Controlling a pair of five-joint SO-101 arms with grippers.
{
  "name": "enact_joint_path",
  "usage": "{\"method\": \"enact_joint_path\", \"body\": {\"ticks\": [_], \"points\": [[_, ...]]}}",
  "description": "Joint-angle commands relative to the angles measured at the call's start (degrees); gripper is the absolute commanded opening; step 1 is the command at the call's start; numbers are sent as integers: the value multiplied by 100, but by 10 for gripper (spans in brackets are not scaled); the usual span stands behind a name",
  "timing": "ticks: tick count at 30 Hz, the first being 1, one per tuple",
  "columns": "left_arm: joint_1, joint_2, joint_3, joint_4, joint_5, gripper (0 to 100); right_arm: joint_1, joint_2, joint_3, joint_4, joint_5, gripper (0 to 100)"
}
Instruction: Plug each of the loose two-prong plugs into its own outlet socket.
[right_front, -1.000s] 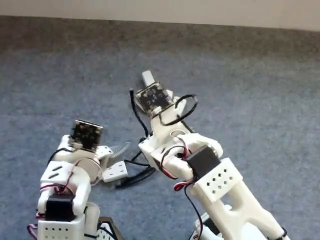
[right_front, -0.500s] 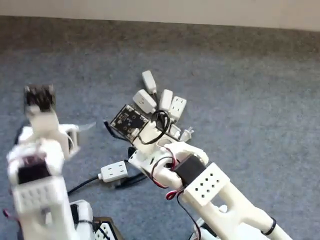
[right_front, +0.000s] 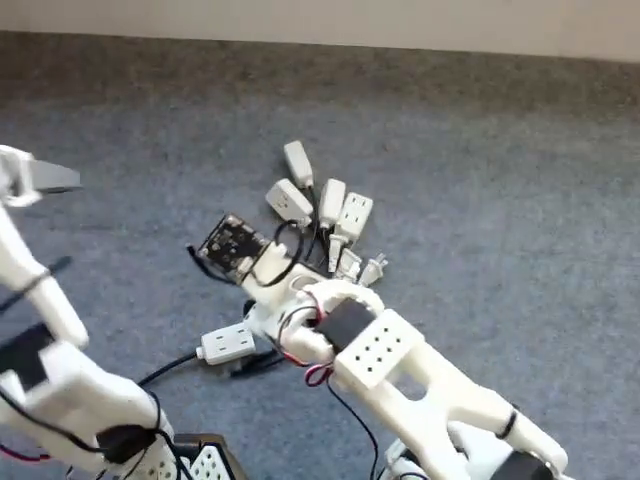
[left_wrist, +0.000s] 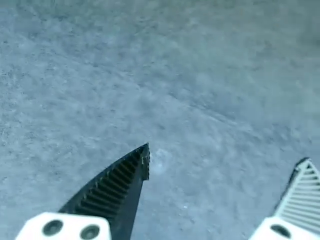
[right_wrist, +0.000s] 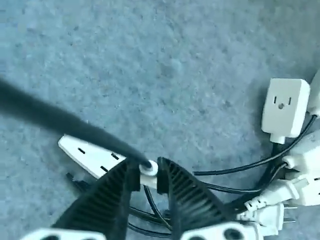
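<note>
- Carpet (right_front: 520, 180), grey-blue and fuzzy, covers the whole surface.
- The right gripper (right_wrist: 148, 167) has black, wedge-shaped, ridged fingers (right_wrist: 112, 195). They are pressed together on a small white plug (right_wrist: 148, 170) with a black cord (right_wrist: 60, 122), well above a flat white socket (right_wrist: 90, 154).
- In the high view this flat white socket lies low and left of centre, beside the right arm.
- The left gripper (left_wrist: 225, 155) stands wide apart over bare carpet; one finger is black, one white, both toothed.
- Boxy white sockets (right_front: 330, 200) fan out at the centre of the high view, and loose plugs (right_front: 362, 266) with metal prongs lie just below them.
</note>
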Motion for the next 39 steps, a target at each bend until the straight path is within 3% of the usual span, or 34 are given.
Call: {"method": "enact_joint_path", "body": {"ticks": [1,11,17,23,29,35,39], "points": [[-470,1024,-1332,88,-369,421,-312,75,-215,-127,62,5],[-716,1842,-1771,44,-826,421,-708,198,-1068,418,325,6],[-338,1877,-1745,114,-1363,421,-840,127,-1086,1349,1618,6],[567,1376,-1938,1108,-1424,421,787,119,-1305,1015,-79,6],[1323,347,-1868,1363,-967,421,1464,-13,-1130,470,-958,6],[2193,-971,-40,1275,-949,421,1508,-1569,-171,127,-1582,6],[2774,-2343,1842,299,-853,421,1587,-2686,558,136,-1749,6]]}}
